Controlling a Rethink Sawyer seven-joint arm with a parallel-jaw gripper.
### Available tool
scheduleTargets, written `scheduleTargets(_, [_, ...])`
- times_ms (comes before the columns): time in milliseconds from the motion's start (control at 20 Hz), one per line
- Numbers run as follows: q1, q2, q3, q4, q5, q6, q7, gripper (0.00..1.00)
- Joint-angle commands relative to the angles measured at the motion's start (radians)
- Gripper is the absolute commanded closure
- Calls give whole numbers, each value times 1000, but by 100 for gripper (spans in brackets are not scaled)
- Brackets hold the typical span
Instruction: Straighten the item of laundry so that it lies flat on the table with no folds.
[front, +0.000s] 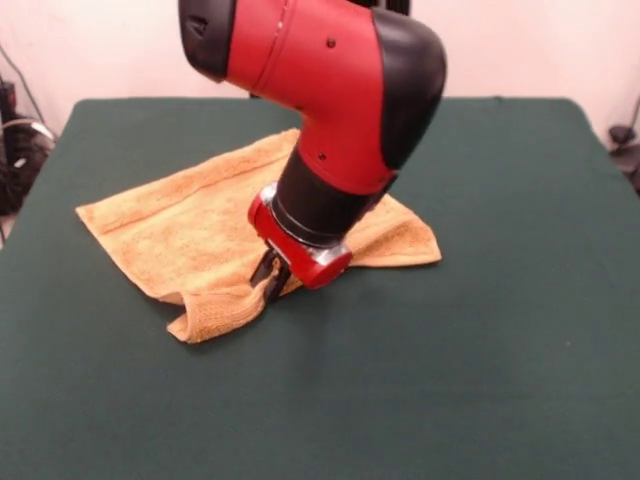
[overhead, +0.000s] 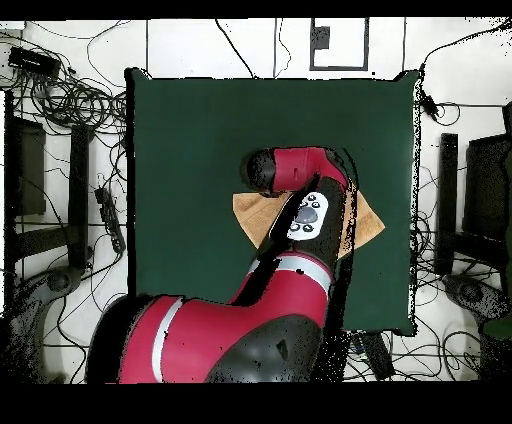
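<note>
towel (front: 190, 225): orange-tan, sitting around the middle of the table (front: 480, 350), lying skewed to its edges, corners pointing out like a diamond in the front view

towel shape: not flat; front corner rolled or folded over into a thick lip, rest mostly spread out

gripper (front: 270, 280): down at that folded front corner, dark fingertips pinched onto the towel edge, cloth looks bunched up between them

arm (front: 330, 110): big red and black elbow coming down from the top, tilted, covering the towel's middle and back part in the front view

hidden stuff: overhead view pretty much useless for the towel, arm covers most of it, only a tan bit sticking out on each side (overhead: 368, 222); gripper itself not visible from above

hard to tell: how far the fold runs under the wrist; stripes hard to make out

around the table: cables and dark gear on the floor, seen from overhead
</note>
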Motion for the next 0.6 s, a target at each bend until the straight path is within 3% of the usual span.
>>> scheduleTargets(50, [90, 112, 41, 22, -28, -20, 117, 100])
scheduleTargets(100, [88, 92, 54, 59, -40, -120, 116, 100])
scheduleTargets(250, [32, 32, 134, 207, -92, -609, 145, 100])
scheduleTargets(350, [8, 19, 156, 277, -135, -861, 175, 100])
scheduleTargets(500, [-56, 11, 222, 361, -190, -1136, 194, 100])
scheduleTargets(600, [-140, 8, 317, 386, -286, -1263, 196, 100])
